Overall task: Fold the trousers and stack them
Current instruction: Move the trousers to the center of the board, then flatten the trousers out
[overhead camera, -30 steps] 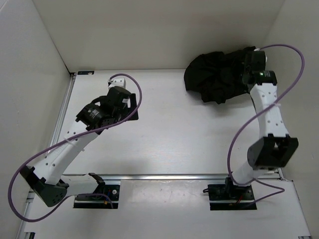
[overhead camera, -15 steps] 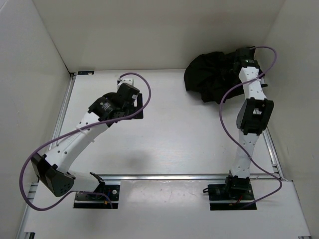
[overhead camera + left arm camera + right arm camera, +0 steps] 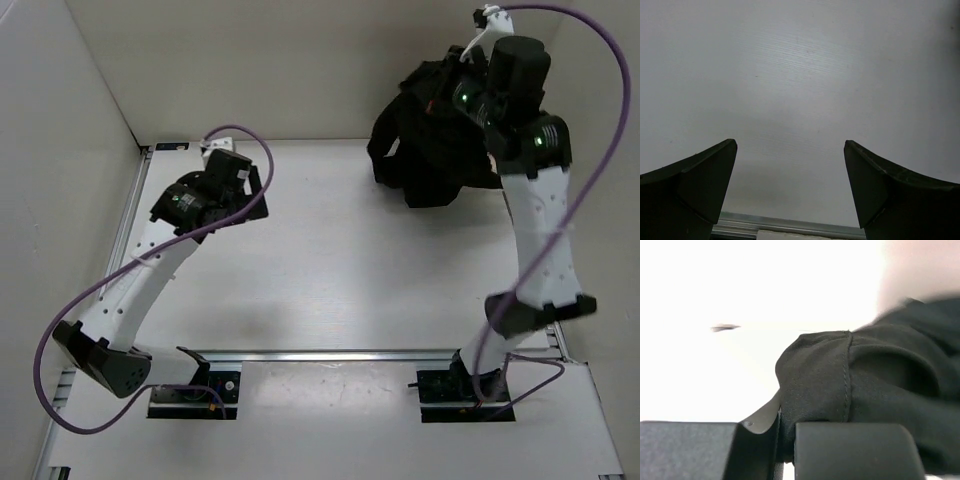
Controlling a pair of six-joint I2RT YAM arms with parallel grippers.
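The black trousers (image 3: 425,165) lie in a crumpled heap at the back right corner of the white table (image 3: 340,270), with their upper part pulled up off the surface. In the right wrist view my right gripper (image 3: 785,440) is shut on a seamed fold of the trousers (image 3: 865,385), which bulges out past the jaws. In the top view its fingers are lost against the black cloth below the raised wrist. My left gripper (image 3: 248,196) hovers over the back left of the table. It stands wide open (image 3: 790,147) with only bare table between its fingers.
White walls close in the table at the back and on both sides. A metal rail (image 3: 133,215) runs along the left edge and another (image 3: 350,353) across the front by the arm bases. Purple cables (image 3: 600,150) loop off both arms.
My right gripper has shut on the trousers and the arm has risen, lifting part of the heap. The left arm has swung slightly left, still open.
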